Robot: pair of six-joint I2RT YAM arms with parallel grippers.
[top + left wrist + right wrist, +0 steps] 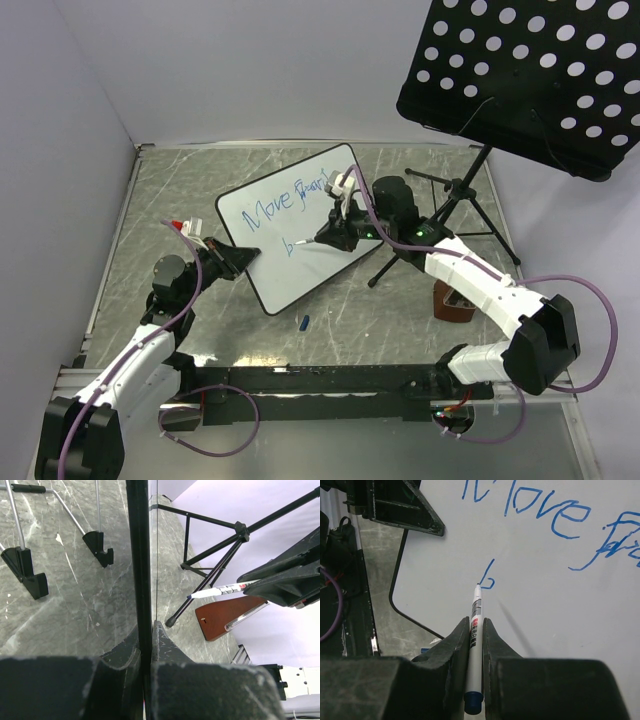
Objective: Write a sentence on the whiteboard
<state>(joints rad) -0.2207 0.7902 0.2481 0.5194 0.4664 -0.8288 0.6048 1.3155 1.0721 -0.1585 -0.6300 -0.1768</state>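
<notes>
The right gripper (pixel 476 626) is clenched on a marker (pixel 476 600), whose tip hovers just off the whiteboard (pixel 555 625) at frame centre, where line 2 of the sentence (pixel 545 515) starts (only a blue "b"; line 1 above reads "Move" plus a cut-off word). The left gripper (pixel 146 635) is clamped on the board's black rim, at the lower centre of its own view.

Setting: robotics lab bench cell. Evidence: grey marble-patterned tabletop (pixel 170 190) boxed by plain white walls (pixel 250 70); left arm (pixel 130 360) and right arm (pixel 480 290) on a black base rail (pixel 330 380); purple cabling (pixel 612 320); perforated music stand (pixel 520 70).
</notes>
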